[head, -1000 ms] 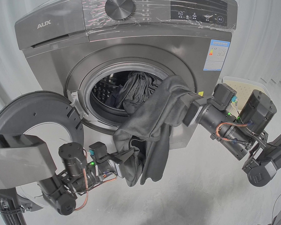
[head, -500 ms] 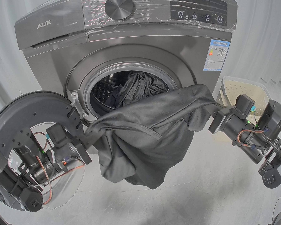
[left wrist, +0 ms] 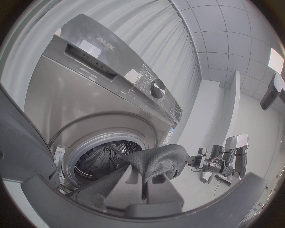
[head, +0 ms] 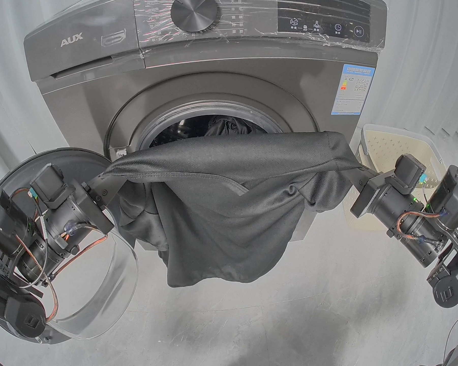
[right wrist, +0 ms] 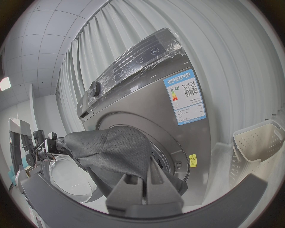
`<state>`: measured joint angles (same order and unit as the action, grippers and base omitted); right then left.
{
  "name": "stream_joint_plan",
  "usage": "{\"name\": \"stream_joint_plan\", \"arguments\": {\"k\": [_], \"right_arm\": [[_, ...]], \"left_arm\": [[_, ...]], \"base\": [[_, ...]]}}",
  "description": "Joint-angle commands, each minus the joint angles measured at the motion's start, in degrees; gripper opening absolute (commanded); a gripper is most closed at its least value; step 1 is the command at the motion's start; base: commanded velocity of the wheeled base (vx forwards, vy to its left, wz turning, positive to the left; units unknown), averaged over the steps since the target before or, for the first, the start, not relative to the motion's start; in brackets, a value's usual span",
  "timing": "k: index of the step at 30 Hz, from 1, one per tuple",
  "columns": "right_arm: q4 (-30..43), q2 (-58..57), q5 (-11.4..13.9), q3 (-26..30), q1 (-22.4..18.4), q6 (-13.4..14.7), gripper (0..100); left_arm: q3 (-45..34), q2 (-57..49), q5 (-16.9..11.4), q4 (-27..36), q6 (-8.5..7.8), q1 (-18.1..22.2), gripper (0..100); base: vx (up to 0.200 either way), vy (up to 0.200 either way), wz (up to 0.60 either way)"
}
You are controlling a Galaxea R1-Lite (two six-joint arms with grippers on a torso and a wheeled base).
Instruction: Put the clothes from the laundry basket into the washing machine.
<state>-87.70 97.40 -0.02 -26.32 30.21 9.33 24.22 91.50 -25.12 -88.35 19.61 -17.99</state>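
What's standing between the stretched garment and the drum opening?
Nothing visible. The dark garment hangs spread between left gripper and right gripper before the open drum; the door is swung aside, and other clothes lie inside.

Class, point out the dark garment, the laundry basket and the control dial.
dark garment (head: 229, 191), head view, stretched middle panel.
laundry basket (head: 386, 150), head view, inner wall.
control dial (head: 194, 11), head view, centre face.

Dark grey garment (head: 230, 206) with fine dimpled texture; silver-grey washing machine (head: 83, 112); cream laundry basket (head: 390, 147), dotted with holes
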Motion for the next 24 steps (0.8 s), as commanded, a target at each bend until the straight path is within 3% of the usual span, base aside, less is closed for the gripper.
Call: {"name": "stream_joint_plan", "arguments": {"k": [1,11,17,21,22,23,24], "right_arm": [[0.0,-0.4,-0.1,-0.2,0.0,0.0,0],[0.0,-0.6,-0.1,-0.2,0.6,0.0,0],[0.0,-0.2,-0.1,0.7,0.9,0.1,0],[0.0,0.0,0.0,1.8,2.9,0.2,0],[0.0,0.5,-0.1,3.5,6.2,0.5,0],[-0.1,2.4,0.0,5.8,8.4,0.5,100],[0.0,3.9,0.1,7.4,9.1,0.3,100]], "left_arm": [[0.4,-1.1,0.0,-0.1,0.07,0.2,0],[-0.3,-0.8,-0.3,0.0,-0.02,-0.7,0],[-0.8,2.1,0.3,-0.2,-0.45,-4.7,0],[0.9,4.2,0.3,0.0,-0.89,-8.5,0],[1.4,4.3,0.3,0.1,-0.89,-9.0,0],[4.3,4.8,0.3,1.1,-0.63,-10.2,0],[6.9,5.4,0.3,2.7,-0.45,-10.6,0]], "base": [[0.000,0.000,0.00],[0.000,0.000,0.00],[0.000,0.000,0.00],[0.000,0.000,0.00],[0.000,0.000,0.00],[0.000,0.000,0.00],[0.000,0.000,0.00]]}}
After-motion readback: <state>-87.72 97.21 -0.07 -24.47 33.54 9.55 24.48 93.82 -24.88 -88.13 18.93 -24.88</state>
